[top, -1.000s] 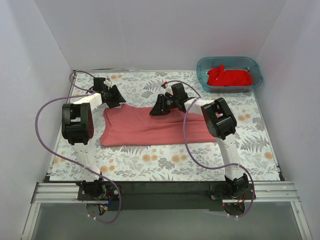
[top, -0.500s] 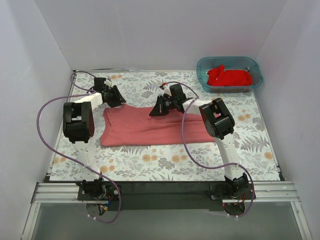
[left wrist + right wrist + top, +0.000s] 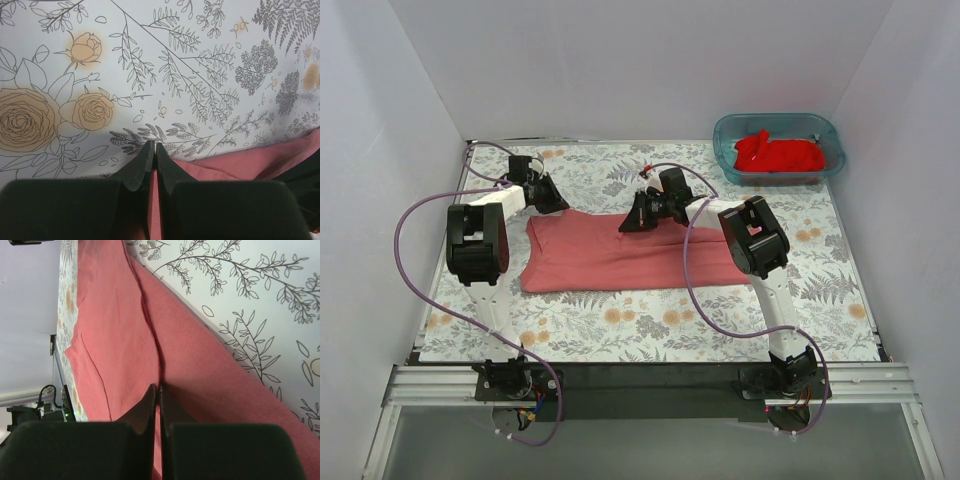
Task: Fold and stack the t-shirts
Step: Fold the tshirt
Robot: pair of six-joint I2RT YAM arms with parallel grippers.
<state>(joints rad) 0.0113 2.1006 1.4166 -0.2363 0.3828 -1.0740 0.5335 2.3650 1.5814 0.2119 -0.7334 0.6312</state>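
Both grippers are now seen pinched shut on the salmon t-shirt (image 3: pixel 620 258), where a second ago their jaws were held apart. The left gripper (image 3: pixel 152 148) is closed at the shirt's far left corner, a sliver of salmon cloth caught between its fingers. The right gripper (image 3: pixel 159 389) is clamped on a ridge of cloth along the far edge, near the middle, and has been shifted slightly leftward. The shirt is spread as a flat band across the middle of the flower-printed table (image 3: pixel 620 320), its outline unchanged. The brighter red t-shirt (image 3: pixel 778 152) is left crumpled in the teal tub (image 3: pixel 725 135) at the far right corner. How much cloth is gripped cannot be told. From above, the fingertips are in view, closed at the cloth, and the shirt's right end is partly covered by the right arm.
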